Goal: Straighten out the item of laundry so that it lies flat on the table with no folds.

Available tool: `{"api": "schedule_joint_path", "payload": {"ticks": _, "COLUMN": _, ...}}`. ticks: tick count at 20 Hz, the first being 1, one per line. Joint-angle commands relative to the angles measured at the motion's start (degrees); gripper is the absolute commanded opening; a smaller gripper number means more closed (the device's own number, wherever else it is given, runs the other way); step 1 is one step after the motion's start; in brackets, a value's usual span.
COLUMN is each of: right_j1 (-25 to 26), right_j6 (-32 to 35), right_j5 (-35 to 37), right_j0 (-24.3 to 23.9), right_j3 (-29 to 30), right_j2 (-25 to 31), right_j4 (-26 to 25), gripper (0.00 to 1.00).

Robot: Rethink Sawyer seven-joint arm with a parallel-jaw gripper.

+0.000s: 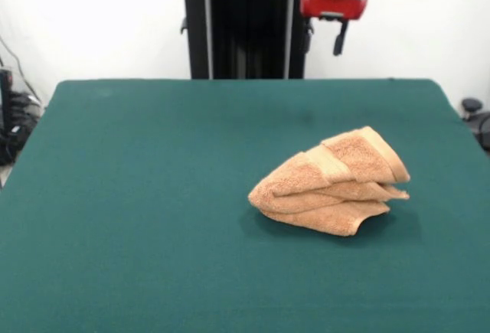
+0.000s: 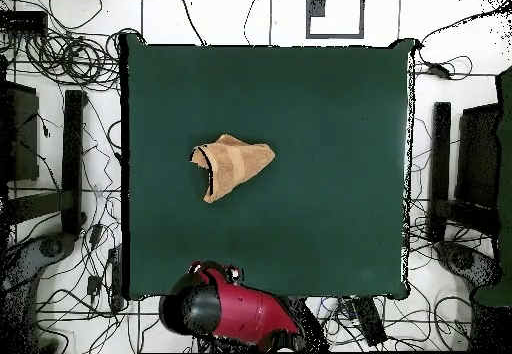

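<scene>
The fuzzy orange-tan towel [image 1: 331,183] [image 2: 230,165] lies bunched in thick folds on the green felt table [image 1: 153,195] [image 2: 320,120]. The gripper [image 1: 339,38] hangs behind the table's far edge; whether its fingers are apart I cannot tell.

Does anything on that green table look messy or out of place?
Yes: the orange towel lies bunched in overlapping folds instead of flat on the table. Nothing looks spilled or torn. The gripper hangs back, away from it.

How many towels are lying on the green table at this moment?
1. The single orange-tan terry-cloth towel lies bunched in folds on the dark green felt-covered table, right of centre in the front view. Nothing shows whether the folds hide another cloth.
</scene>
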Motion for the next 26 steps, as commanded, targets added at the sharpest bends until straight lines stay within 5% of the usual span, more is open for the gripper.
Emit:
{"api": "schedule_joint_path", "payload": {"ticks": 1, "right_j1": 2.54, "right_j6": 9.44, "right_j5": 10.49, "right_j0": 0.83, "right_j3": -9.96, "right_j2": 4.71, "right_j4": 3.21, "gripper": 1.00}}
{"api": "schedule_joint_path", "payload": {"ticks": 10, "right_j1": 3.77, "right_j6": 6.31, "right_j5": 19.36, "right_j0": -0.79, "right_j3": -16.40, "right_j2": 6.28, "right_j4": 1.41, "gripper": 1.00}}
{"api": "schedule_joint_path", "payload": {"ticks": 21, "right_j1": 6.65, "right_j6": 6.58, "right_j5": 18.22, "right_j0": -2.38, "right_j3": -19.91, "right_j2": 8.20, "right_j4": 1.82, "gripper": 1.00}}
{"api": "schedule_joint_path", "payload": {"ticks": 26, "right_j1": 6.35, "right_j6": 5.62, "right_j5": 10.22, "right_j0": -1.64, "right_j3": -21.40, "right_j2": 7.74, "right_j4": -0.93, "gripper": 1.00}}
